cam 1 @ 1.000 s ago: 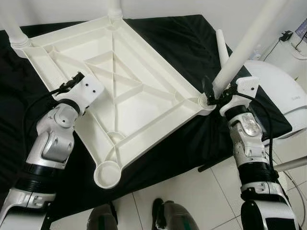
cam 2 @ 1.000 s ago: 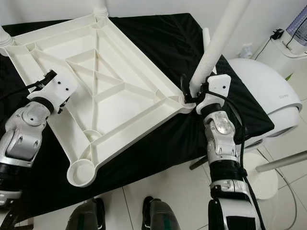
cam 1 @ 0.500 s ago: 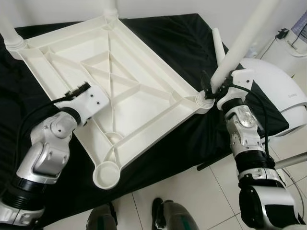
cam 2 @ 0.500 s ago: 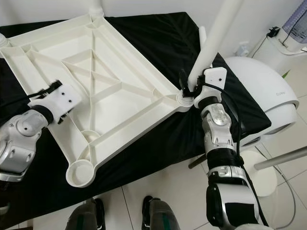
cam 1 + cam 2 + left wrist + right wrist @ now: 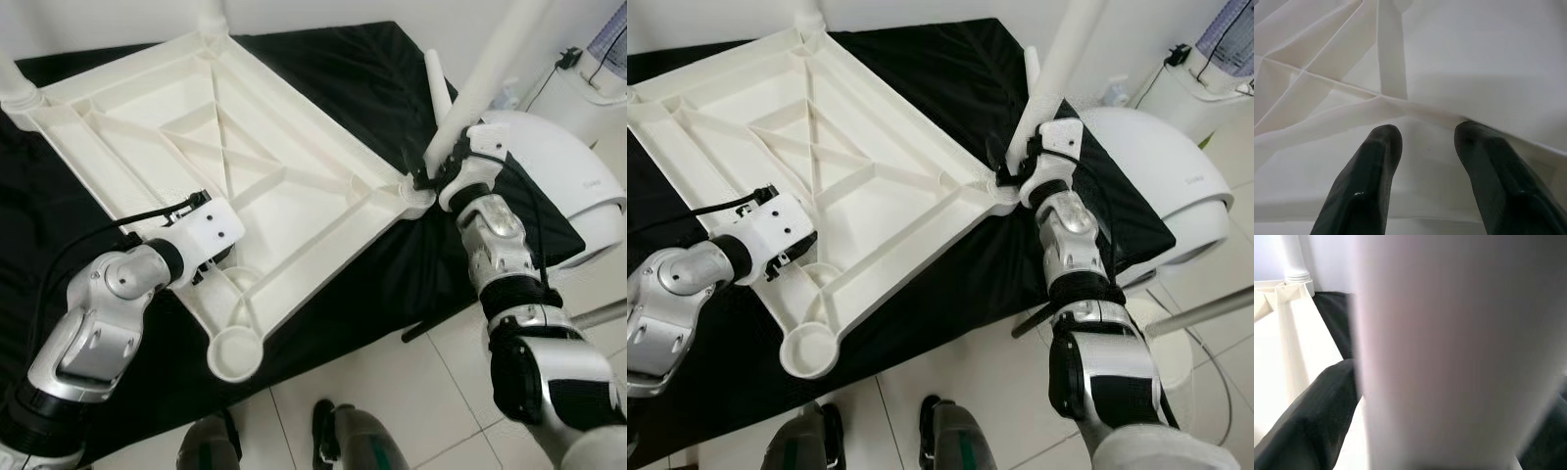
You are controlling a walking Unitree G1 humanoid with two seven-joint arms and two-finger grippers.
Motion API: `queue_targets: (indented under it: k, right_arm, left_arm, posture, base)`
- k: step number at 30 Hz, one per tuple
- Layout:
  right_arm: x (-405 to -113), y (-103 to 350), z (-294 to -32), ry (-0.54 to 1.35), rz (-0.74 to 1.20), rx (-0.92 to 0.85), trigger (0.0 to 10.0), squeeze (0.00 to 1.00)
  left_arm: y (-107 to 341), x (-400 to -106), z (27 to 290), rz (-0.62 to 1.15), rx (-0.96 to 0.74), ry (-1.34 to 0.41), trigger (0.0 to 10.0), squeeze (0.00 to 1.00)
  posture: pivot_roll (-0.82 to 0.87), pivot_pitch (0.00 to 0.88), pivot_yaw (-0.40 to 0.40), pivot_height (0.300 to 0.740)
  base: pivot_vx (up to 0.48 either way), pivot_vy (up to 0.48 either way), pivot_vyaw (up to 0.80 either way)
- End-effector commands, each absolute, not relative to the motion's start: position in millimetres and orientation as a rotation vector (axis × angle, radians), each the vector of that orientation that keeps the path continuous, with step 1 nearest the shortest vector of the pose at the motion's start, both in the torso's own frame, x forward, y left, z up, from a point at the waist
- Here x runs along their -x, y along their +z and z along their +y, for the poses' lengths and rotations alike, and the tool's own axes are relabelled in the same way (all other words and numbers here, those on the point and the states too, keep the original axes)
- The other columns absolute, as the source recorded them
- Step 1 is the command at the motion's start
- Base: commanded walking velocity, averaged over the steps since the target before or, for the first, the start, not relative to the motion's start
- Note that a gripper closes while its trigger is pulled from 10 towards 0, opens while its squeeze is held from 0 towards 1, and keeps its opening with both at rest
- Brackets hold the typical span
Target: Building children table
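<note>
The right gripper (image 5: pixel 423 176) sits right of centre in the head views, its black fingers (image 5: pixel 1308 416) closed around the foot of a white table leg (image 5: pixel 480 83), just above the corner socket (image 5: pixel 416 194) where the leg meets the tabletop; in the right wrist view the leg fills the space between the fingers. That leg rises from the socket and leans toward the upper right of the frame. The left gripper (image 5: pixel 1427 147) is at lower left of centre, fingers parted with nothing between them, tips resting on or just above the ribbed underside of the white tabletop (image 5: pixel 245 147). The tabletop lies upside down on a black cloth (image 5: pixel 362 78), its long axis running from upper left to lower right, with an open round socket (image 5: pixel 235 352) at its near corner and two more legs (image 5: pixel 211 15) standing at the far corners
</note>
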State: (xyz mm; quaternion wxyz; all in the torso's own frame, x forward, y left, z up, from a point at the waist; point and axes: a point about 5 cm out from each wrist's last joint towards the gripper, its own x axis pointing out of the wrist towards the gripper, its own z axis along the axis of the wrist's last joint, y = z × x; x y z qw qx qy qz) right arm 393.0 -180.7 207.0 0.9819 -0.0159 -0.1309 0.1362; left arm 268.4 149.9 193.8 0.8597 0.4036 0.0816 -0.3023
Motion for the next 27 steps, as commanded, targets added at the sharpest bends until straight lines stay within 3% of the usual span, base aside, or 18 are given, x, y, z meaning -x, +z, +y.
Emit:
queue_targets:
  k: [1,17,23,27]
  right_arm:
    - [-396.0,208.5,-171.4,0.310,-0.256,0.036,10.0,0.00]
    - [-406.9,216.6,-148.0,0.370,-0.212,0.041,10.0,0.00]
    - [-409.3,215.8,-119.1,0.467,-0.163,0.036,10.0,0.00]
    - [-409.2,215.7,-113.6,0.486,-0.158,0.038,10.0,0.00]
  left_arm:
    - [186.0,-257.0,139.5,0.219,-0.831,-0.786,10.0,0.00]
    - [192.2,-240.4,127.5,0.201,-0.822,-0.935,10.0,0.00]
    - [194.0,-234.3,124.1,0.195,-0.820,-0.991,10.0,0.00]
    - [194.4,-233.6,124.4,0.196,-0.821,-0.996,10.0,0.00]
  posture:
    - [0.03,0.202,-0.056,0.740]
    - [0.03,0.216,-0.051,0.740]
    - [0.02,0.219,-0.049,0.740]
    - [0.02,0.220,-0.049,0.740]
  base:
    - [0.000,0.000,0.00]
    - [0.000,0.000,0.00]
    - [0.000,0.000,0.00]
    - [0.000,0.000,0.00]
